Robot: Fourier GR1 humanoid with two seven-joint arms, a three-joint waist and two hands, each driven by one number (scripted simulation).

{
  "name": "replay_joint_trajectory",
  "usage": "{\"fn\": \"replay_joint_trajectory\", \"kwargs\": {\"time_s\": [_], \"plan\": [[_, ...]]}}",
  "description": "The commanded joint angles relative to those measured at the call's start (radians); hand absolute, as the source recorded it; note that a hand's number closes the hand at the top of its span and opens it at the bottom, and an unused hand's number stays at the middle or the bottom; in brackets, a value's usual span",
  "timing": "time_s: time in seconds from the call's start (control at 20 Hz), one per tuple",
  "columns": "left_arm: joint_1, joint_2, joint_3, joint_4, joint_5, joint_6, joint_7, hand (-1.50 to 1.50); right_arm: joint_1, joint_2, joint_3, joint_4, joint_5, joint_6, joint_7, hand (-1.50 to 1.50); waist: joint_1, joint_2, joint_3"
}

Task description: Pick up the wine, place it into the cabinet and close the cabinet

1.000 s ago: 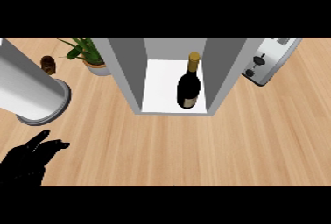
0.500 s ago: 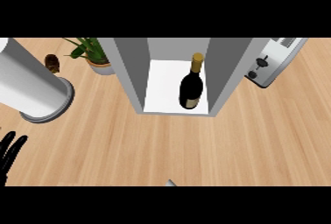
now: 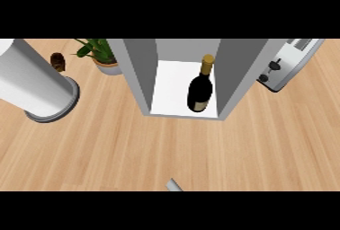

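neither hand shows, so what they hold cannot be told — only a grey sliver [image 3: 174,185] well below the cabinet [image 3: 232,72]. the wine [image 3: 200,90] stands inside it, door not closed; an unseen swing could tip the bottle.

A light wooden tabletop [image 3: 166,148] with lengthwise grain fills the frame under even light. At the upper left stand a large white cylinder [image 3: 30,85] on a grey base, a small dark brown object [image 3: 58,62] and a potted plant [image 3: 100,56]. A white toaster [image 3: 289,63] sits at the upper right.
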Motion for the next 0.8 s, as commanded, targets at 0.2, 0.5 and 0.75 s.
{"fn": "replay_joint_trajectory", "kwargs": {"time_s": [0.2,0.5,0.75], "plan": [[0.085,0.047,0.071,0.028,0.025,-0.148,-0.013,-1.50,-0.331,0.154,-0.154,0.391,-0.028,-0.133,-0.038,1.50,0.024,0.008,0.002],[0.093,0.016,0.119,0.112,-0.002,-0.202,-0.005,-1.50,-0.562,0.157,-0.363,0.631,-0.212,-0.014,-0.101,1.50,0.003,0.016,0.003],[0.122,0.015,0.181,0.123,0.000,-0.230,0.017,-1.50,-0.615,0.158,-0.435,0.826,-0.310,0.118,-0.221,1.50,-0.012,0.015,0.004]]}}
